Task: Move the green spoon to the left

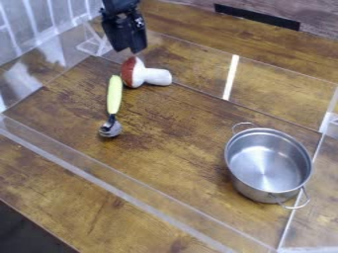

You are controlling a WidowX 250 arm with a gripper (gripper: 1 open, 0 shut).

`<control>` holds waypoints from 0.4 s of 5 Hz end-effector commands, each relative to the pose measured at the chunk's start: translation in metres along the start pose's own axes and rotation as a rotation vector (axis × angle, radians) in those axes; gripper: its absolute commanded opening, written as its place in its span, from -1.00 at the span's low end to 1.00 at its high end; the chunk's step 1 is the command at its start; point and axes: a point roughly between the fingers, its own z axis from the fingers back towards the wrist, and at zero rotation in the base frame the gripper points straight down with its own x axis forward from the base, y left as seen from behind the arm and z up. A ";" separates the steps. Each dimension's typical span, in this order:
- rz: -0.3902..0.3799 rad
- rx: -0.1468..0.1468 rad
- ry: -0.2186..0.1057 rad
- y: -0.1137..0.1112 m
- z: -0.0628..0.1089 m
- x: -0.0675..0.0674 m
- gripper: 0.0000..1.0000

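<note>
- My pincer [128,46] hangs near the top of the view, pointing steeply down, its 2 dark fingers only slightly apart with nothing between them.
- Just below my fingertips lies a toy mushroom [142,72] on its side, red cap toward me, white stem pointing away to the right; my fingers end just short of the cap in this view.
- The green spoon [113,102] lies further below my pincer and slightly to its left, flat on the wooden table [172,128], apart from my fingers.
- Its yellow-green handle runs nearly straight down from the mushroom's side, and its silver bowl sits at the end farthest from me, nearest the camera.
- The handle's upper end is near the mushroom cap but not against it.
- Well away from my pincer, toward the lower right, stands 1 steel pot [270,164] with 2 small handles, upright and open.
- A clear plastic wall [145,222] borders the table, running across the front and up the right side.
</note>
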 end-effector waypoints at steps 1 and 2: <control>-0.025 0.032 -0.053 -0.024 0.025 0.009 1.00; -0.037 0.033 -0.038 -0.039 0.033 0.005 1.00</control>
